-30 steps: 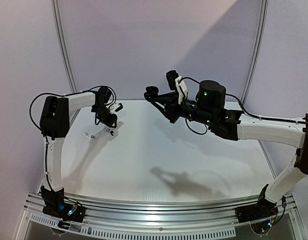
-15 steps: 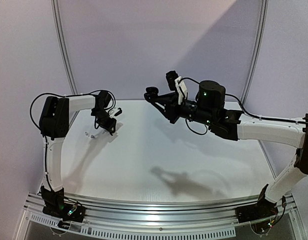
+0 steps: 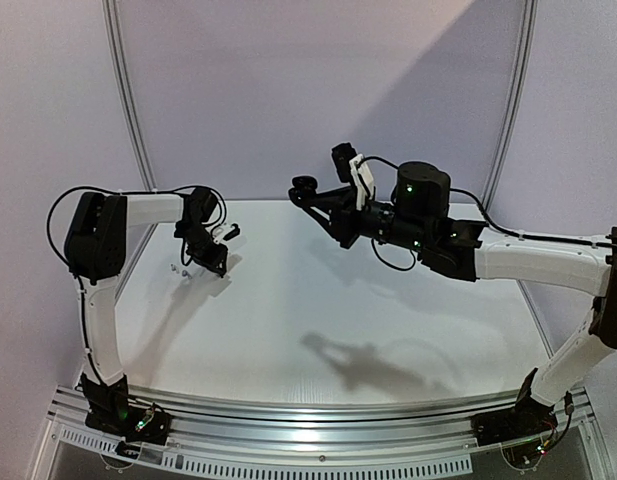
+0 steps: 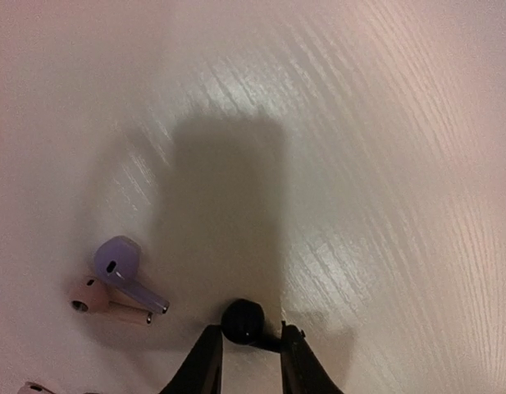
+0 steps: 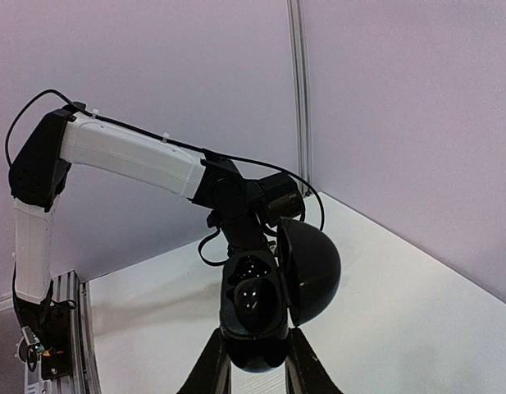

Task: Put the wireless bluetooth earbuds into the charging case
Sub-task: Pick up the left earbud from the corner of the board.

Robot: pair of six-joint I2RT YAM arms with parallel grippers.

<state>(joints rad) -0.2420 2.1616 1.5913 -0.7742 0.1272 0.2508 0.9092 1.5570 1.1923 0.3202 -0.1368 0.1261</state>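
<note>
In the left wrist view my left gripper (image 4: 251, 330) is part open around a small black earbud (image 4: 242, 320). Its round head sits between the fingertips and its stem lies against the right finger, on the table. A lavender earbud (image 4: 121, 267) and a pink earbud (image 4: 97, 300) lie side by side on the table to its left. My right gripper (image 5: 254, 341) is shut on a round black charging case (image 5: 254, 316) held up in the air. The case's lid (image 5: 312, 271) hangs open to the right, and something dark and glossy sits in its lower socket. From above, the case (image 3: 304, 183) is far right of the left gripper (image 3: 213, 262).
Another pale bud (image 4: 31, 387) is cut off at the bottom left of the left wrist view. The white table (image 3: 328, 300) stretches between the arms, with its back edge against the lilac wall. In the right wrist view the left arm (image 5: 129, 156) stands behind the case.
The left arm has moved a little to the left and its jaws are closing around the black earbud. The right arm and the open case have not moved.
</note>
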